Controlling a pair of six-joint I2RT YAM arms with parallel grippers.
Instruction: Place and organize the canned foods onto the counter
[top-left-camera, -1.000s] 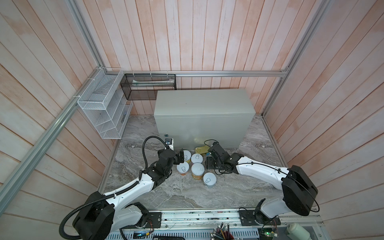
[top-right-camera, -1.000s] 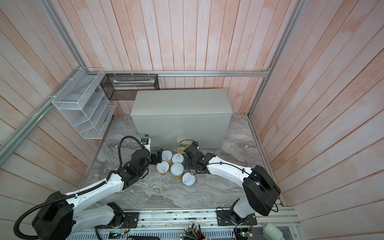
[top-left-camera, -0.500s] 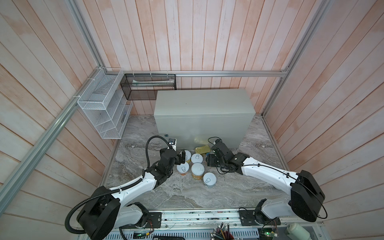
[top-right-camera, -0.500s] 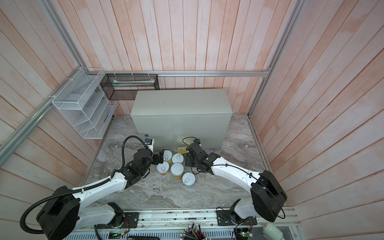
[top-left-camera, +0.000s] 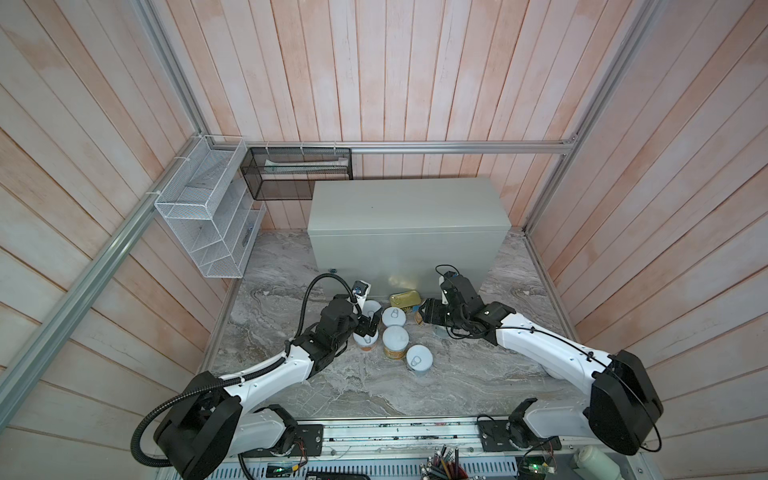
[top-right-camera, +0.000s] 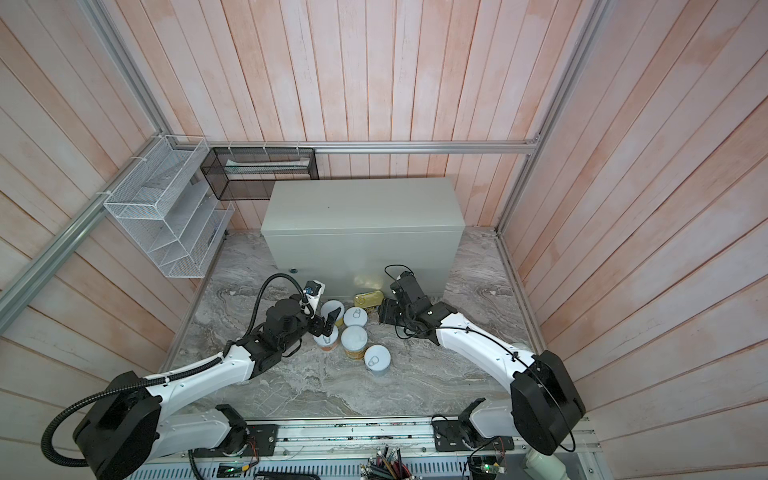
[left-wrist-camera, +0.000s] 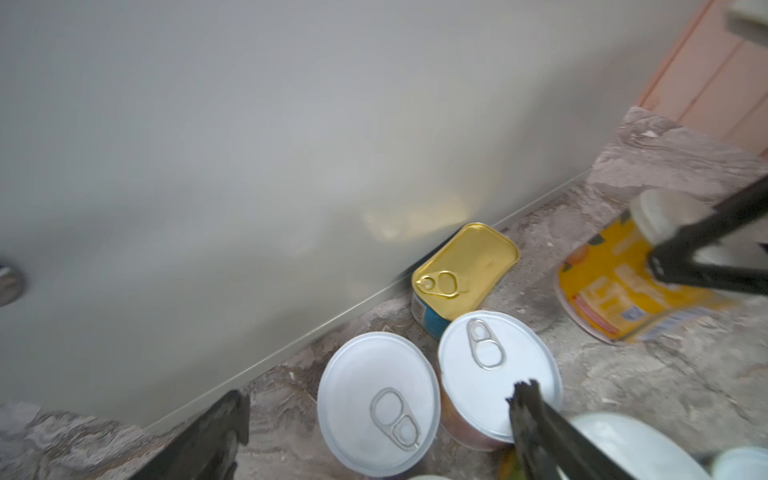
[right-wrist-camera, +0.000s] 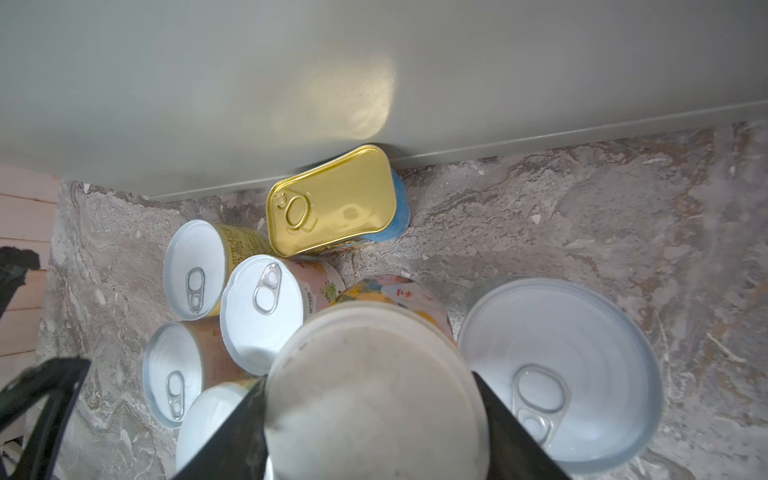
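Plank walls hem a marble tabletop (top-left-camera: 478, 374), open either side of the grey metal box (top-left-camera: 407, 208) at the back. The canned foods (top-left-camera: 395, 336) cluster on the marble before the box front, the gold-topped tin (top-left-camera: 405, 299) against its base. The left pincer (top-left-camera: 368, 326) gapes wide over them; the right pincer (right-wrist-camera: 374, 415) clamps a tilted yellow-labelled can (left-wrist-camera: 615, 291), print unreadable.

The yellow can (right-wrist-camera: 374, 386) in my right jaws runs off the right wrist frame and covers part of a pale can (right-wrist-camera: 208, 419) behind. In both top views, mid-frame, those jaws hide nearly all of it. The left wrist view blurs it and cuts off the lock (left-wrist-camera: 8, 282).
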